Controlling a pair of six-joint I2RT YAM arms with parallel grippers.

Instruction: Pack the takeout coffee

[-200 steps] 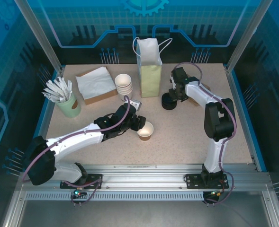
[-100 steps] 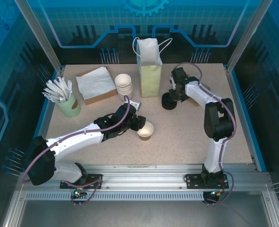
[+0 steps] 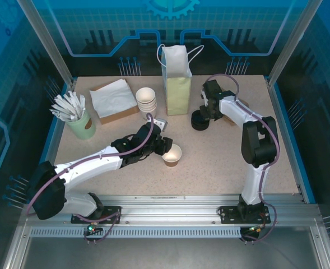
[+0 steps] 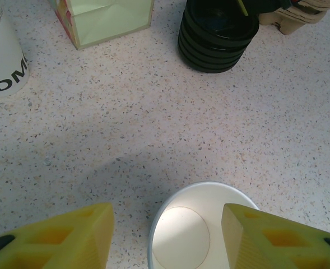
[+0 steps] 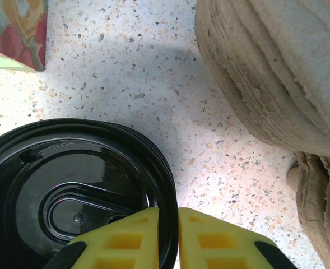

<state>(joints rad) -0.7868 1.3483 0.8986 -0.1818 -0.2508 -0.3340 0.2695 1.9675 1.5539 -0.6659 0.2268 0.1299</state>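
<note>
The takeout coffee cup (image 3: 172, 155), brown outside and white inside, stands upright on the table with no lid on it. My left gripper (image 3: 165, 147) is open around the cup (image 4: 201, 224): one yellow finger stands apart on its left, the other overlaps its right rim. A stack of black lids (image 3: 199, 120) sits right of the paper bag (image 3: 176, 89). My right gripper (image 5: 168, 235) is shut on the rim of the top black lid (image 5: 69, 196).
The pale green bag (image 4: 103, 19) stands upright and open at the back centre. White lidless cups (image 3: 145, 100), napkins (image 3: 113, 98) and a green holder of stirrers (image 3: 80, 124) lie at the left. Pulp cup carriers (image 5: 277, 73) are stacked just right of the lids.
</note>
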